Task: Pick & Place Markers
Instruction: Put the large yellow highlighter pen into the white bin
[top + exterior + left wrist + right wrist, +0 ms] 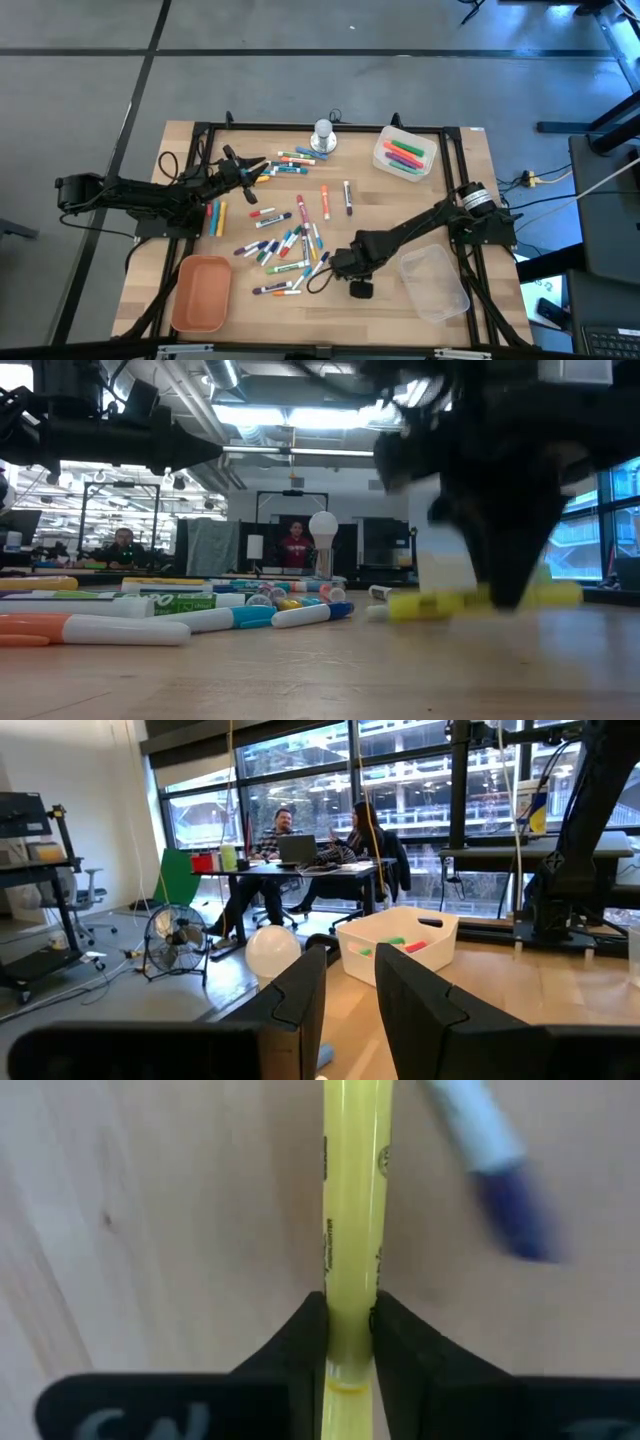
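Overhead camera looks straight down on the whole wooden table (400,200); a low camera sits at tabletop level, facing across it into the room; the left wrist camera looks out level toward windows, the right wrist camera close down on a yellow marker (350,1230), also seen low (480,600).

Floor (80,110) is grey concrete with dark seams. Wood tabletop (385,215) sits on it, black frame around the edge. Left wrist view: big glazed window wall (300,780), daylight coming in, building facade outside. Two people seated at a desk (300,870) with a laptop (297,848); floor fan (178,935) nearby, green panel (176,878) behind it, shelving rack (30,890) at the side. Low view: ceiling strip lights (280,415), exposed ducting, two more people at the far end.
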Controlling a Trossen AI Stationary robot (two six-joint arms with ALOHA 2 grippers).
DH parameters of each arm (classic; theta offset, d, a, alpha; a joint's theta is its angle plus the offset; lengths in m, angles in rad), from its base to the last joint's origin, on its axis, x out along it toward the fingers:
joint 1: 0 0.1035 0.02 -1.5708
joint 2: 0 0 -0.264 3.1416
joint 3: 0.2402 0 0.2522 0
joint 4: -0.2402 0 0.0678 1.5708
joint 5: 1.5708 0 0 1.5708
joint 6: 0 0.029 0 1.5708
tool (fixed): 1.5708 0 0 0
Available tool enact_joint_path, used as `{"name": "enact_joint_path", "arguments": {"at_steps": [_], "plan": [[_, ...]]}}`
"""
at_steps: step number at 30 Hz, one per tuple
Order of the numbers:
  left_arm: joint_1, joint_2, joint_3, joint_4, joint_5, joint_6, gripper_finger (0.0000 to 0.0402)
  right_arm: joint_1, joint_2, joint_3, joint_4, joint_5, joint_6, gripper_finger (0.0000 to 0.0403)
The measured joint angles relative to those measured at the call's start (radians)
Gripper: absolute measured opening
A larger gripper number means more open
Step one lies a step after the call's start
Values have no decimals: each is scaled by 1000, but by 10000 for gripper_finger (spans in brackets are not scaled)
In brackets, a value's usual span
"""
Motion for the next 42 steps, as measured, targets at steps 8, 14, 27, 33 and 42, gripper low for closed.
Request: {"name": "enact_joint_path", "arguments": {"at_steps": [8,14,27,33,42], "plan": [[0,0,0,1,0,1,86,-117,-150,83,-474,453,-82,60],[0,0,0,1,0,26,86,-400,-322,-64,-493,639,-142,60],[0,0,0,8,-10,53,86,-908,-439,-400,-19,576,-458,62],[0,0,0,8,-10,55,86,-969,-439,-448,35,545,-452,114],[0,0,0,-1,-9,55,86,-934,-449,-407,27,536,-362,174]]}}
